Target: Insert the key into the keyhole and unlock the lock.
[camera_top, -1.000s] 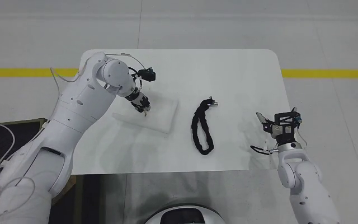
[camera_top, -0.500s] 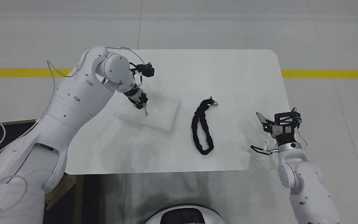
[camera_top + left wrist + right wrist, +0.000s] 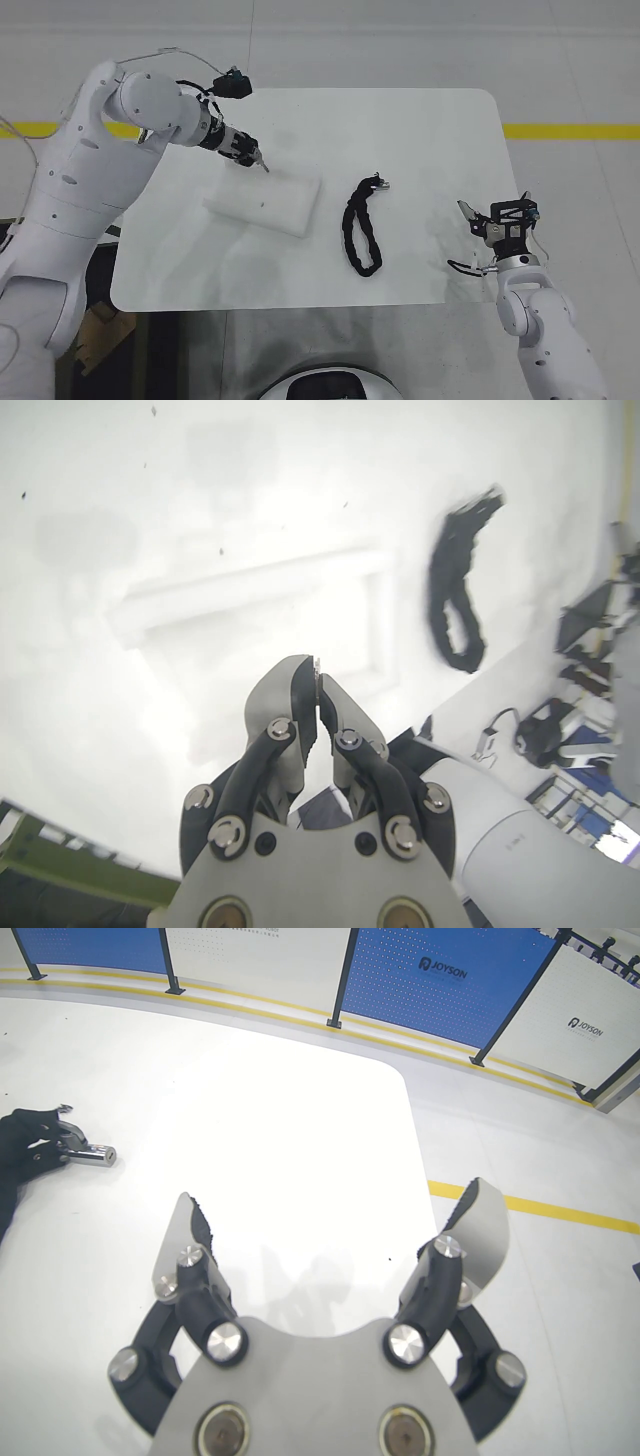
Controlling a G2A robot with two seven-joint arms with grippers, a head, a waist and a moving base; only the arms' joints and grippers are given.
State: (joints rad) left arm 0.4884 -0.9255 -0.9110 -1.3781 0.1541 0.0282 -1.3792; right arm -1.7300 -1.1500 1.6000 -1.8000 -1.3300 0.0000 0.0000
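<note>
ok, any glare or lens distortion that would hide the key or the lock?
Left wrist view: table washed out, white block only faint edges; key a thin sliver in the left gripper. Right wrist view: bright patch on the table, lock cylinder stands out, yellow floor line bowed by the lens. Top view: even light, no glare on the lock.
</note>
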